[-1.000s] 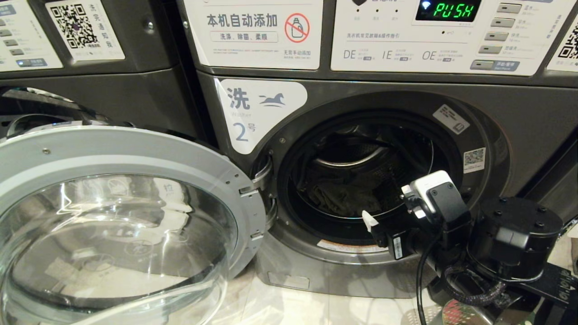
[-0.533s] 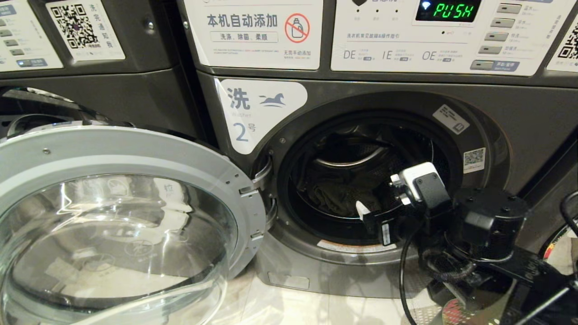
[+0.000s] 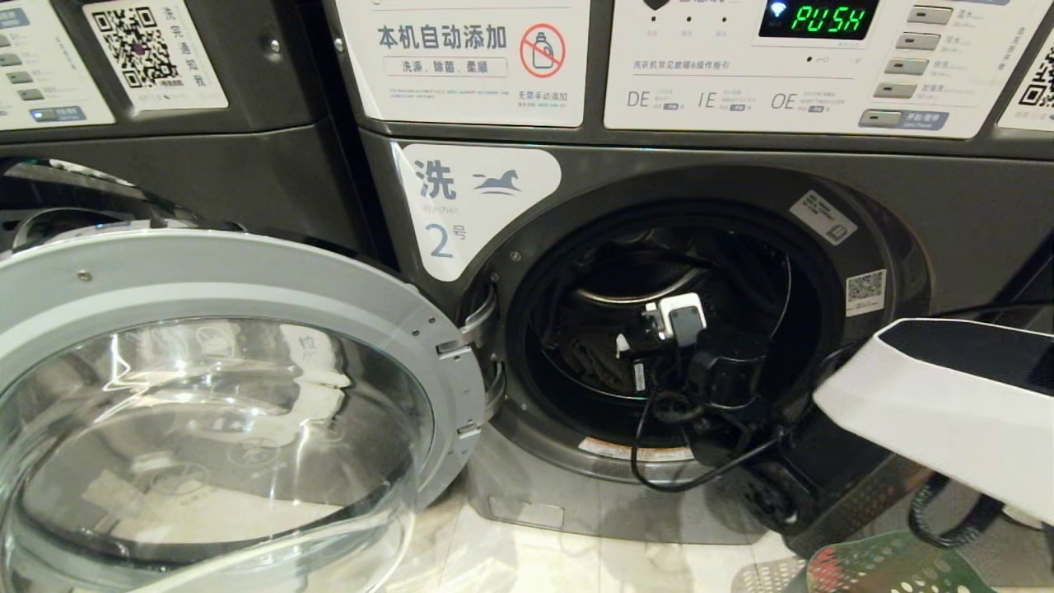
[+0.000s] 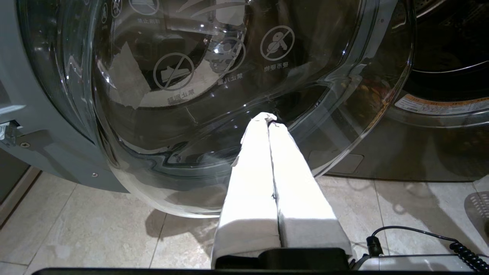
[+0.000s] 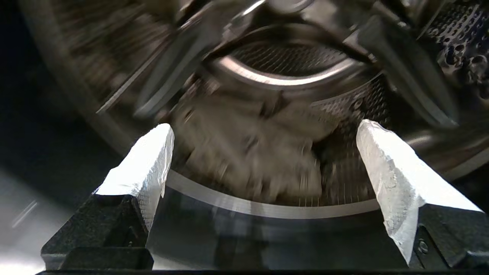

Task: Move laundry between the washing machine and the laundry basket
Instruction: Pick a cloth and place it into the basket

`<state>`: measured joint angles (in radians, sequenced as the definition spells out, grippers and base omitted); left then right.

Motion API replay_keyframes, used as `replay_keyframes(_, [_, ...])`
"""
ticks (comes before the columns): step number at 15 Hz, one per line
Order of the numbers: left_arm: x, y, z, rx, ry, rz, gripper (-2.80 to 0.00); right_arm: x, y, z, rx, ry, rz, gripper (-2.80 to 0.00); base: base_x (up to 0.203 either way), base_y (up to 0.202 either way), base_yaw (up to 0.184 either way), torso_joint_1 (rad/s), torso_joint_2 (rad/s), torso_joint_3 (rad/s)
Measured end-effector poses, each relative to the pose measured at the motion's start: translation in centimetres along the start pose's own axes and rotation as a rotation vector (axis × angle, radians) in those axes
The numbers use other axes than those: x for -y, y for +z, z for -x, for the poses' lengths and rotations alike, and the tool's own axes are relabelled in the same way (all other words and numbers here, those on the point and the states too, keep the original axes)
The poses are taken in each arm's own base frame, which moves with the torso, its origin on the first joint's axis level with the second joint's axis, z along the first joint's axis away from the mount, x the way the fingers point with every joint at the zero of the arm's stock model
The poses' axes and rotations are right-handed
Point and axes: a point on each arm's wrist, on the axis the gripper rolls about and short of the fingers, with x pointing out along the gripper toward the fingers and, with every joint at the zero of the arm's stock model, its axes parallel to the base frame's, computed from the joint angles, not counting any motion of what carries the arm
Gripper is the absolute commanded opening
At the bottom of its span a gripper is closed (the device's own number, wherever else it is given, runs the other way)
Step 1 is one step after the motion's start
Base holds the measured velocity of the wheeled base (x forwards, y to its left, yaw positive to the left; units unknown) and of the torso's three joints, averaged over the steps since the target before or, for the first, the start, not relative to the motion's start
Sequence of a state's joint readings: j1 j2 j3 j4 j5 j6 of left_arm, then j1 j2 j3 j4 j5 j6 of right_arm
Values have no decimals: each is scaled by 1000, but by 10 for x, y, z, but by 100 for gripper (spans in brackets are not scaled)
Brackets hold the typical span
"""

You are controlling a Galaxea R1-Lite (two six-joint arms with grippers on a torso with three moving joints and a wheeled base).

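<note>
Grey-olive laundry (image 5: 248,160) in drum; right end effector (image 5: 263,130) spread before it.

You see the washing machine (image 3: 947,214) in matt dark grey with glossy paper-like labels; its door (image 3: 206,412) is clear glossy glass in smooth grey plastic; the perforated drum (image 5: 355,110) gleams metallic; the laundry (image 5: 244,152) looks soft, dull cloth; floor tiles (image 4: 95,236) shine faintly.

A second dark grey machine (image 3: 206,165) stands on the left, next to the one marked 2. It carries a white sticker with a QR code (image 3: 152,51) on its upper panel and a white button panel (image 3: 41,66) at the edge. Pale beige floor tiles (image 4: 95,229) lie below.
</note>
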<state>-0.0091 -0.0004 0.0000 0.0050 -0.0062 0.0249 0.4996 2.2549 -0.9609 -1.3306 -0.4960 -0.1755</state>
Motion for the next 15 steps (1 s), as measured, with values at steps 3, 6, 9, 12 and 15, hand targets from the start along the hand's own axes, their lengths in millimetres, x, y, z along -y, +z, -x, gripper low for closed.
replay_keyframes(3, [0, 0, 0, -1, 0, 0, -280, 8, -15, -56, 68, -53, -20, 0, 0, 0, 0, 0, 0, 0])
replay_keyframes(6, [0, 0, 0, -1, 0, -1, -280, 16, -28, -100, 94, -49, -13, 0, 0, 0, 0, 0, 0, 0])
replay_keyframes(9, [0, 0, 0, -1, 0, -2, -280, 23, -28, -143, 138, -45, -23, 0, 0, 0, 0, 0, 0, 0])
replay_keyframes(12, [0, 0, 0, -1, 0, -1, -280, 27, -51, -168, 37, 48, -41, 0, 0, 0, 0, 0, 0, 0])
replay_keyframes(15, [0, 0, 0, -1, 0, 0, -280, 29, -86, -172, -117, 141, -90, 0, 0, 0, 0, 0, 0, 0])
